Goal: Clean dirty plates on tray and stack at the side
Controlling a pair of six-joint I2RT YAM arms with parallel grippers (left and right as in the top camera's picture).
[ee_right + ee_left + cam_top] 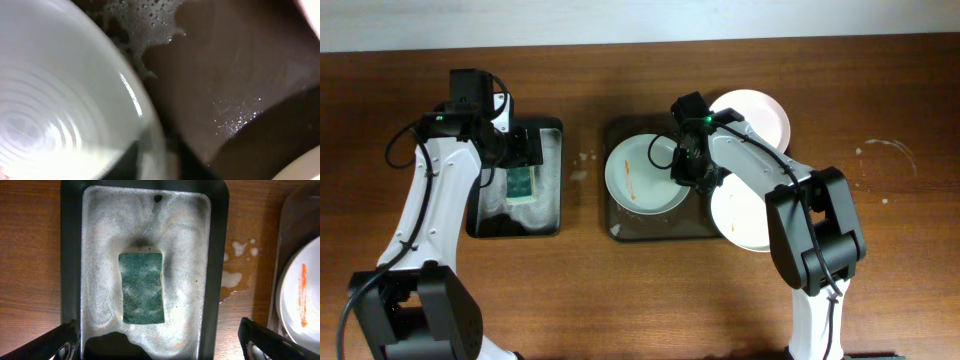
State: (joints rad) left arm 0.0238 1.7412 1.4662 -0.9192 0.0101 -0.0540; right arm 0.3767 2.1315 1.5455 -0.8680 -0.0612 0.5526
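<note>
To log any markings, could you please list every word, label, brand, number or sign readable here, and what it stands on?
None: no word, label, brand, number or sign can be read in any view. The sponge, the black tray, the smeared plate and the brown tray show no marking, and the right wrist view is blurred.

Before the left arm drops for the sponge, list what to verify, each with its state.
1. The sponge lies uncovered in the foam tray: ok.
2. The left gripper is open and empty: ok.
3. The smeared plate sits in the brown tray: ok.
4. The right gripper is at that plate's rim, grip firm: cannot tell.
5. Plate clean: not ok, an orange streak shows.
</note>
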